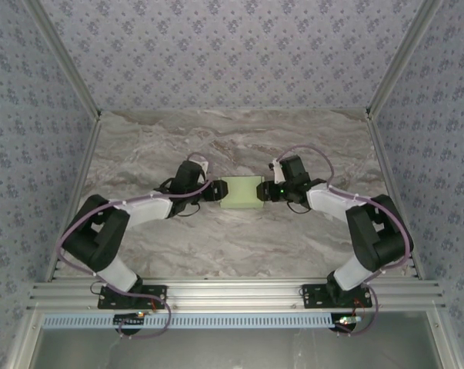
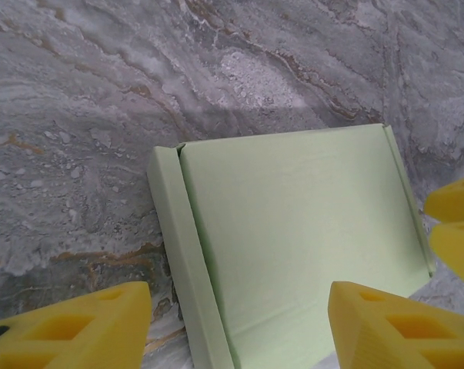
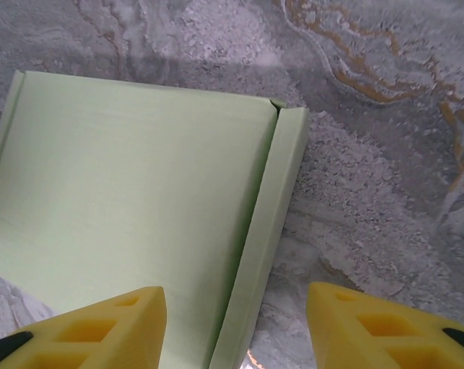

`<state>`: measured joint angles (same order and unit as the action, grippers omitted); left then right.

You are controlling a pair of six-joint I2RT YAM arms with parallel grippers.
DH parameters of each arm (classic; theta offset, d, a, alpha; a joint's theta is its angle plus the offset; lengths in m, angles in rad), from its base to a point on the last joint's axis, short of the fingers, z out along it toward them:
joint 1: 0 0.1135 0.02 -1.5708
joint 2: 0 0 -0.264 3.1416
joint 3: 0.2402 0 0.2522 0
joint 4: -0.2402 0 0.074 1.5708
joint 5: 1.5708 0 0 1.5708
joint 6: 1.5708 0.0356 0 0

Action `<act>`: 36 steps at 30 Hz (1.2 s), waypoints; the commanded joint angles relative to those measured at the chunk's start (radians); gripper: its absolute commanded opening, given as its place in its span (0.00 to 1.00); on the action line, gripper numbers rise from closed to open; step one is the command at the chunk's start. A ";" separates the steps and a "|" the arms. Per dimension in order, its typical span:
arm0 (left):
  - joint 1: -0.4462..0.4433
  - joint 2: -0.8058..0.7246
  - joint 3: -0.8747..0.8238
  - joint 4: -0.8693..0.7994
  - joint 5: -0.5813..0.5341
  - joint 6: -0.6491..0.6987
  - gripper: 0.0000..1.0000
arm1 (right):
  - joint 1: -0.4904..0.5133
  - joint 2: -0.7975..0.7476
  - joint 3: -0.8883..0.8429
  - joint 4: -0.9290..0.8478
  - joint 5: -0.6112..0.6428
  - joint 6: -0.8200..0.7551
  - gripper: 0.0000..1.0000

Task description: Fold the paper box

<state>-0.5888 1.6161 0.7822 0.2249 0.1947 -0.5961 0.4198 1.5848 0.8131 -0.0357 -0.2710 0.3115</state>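
The paper box (image 1: 241, 192) is pale green and lies flat on the marble table between my two grippers. My left gripper (image 1: 213, 191) is at its left end and my right gripper (image 1: 265, 191) at its right end. In the left wrist view the paper box (image 2: 293, 231) shows a broad panel with a narrow folded side strip (image 2: 187, 261). The left gripper (image 2: 239, 330) is open, its yellow fingers (image 2: 70, 327) straddling that strip without touching it. The right wrist view shows the paper box (image 3: 131, 184) and its other side strip (image 3: 266, 231), which the open right gripper (image 3: 235, 327) straddles likewise.
The marble table (image 1: 232, 146) is walled by patterned panels at the back and sides. An aluminium rail (image 1: 232, 292) carries both arm bases at the near edge. The right gripper's yellow fingertips (image 2: 455, 223) show at the right edge of the left wrist view.
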 commanded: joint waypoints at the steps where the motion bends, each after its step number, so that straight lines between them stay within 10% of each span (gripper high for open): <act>1: 0.010 0.045 0.045 0.002 0.042 -0.018 0.62 | -0.004 0.024 0.037 0.041 -0.069 0.047 0.53; 19: -0.013 0.207 0.192 0.043 0.149 -0.039 0.57 | -0.054 0.062 0.052 0.075 -0.101 0.054 0.46; 36: 0.025 0.285 0.359 -0.117 -0.035 0.088 0.58 | -0.044 0.228 0.244 0.019 -0.052 0.032 0.48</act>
<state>-0.5755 1.8736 1.1038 0.1379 0.1669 -0.5465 0.3573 1.7782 1.0031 0.0048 -0.3096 0.3546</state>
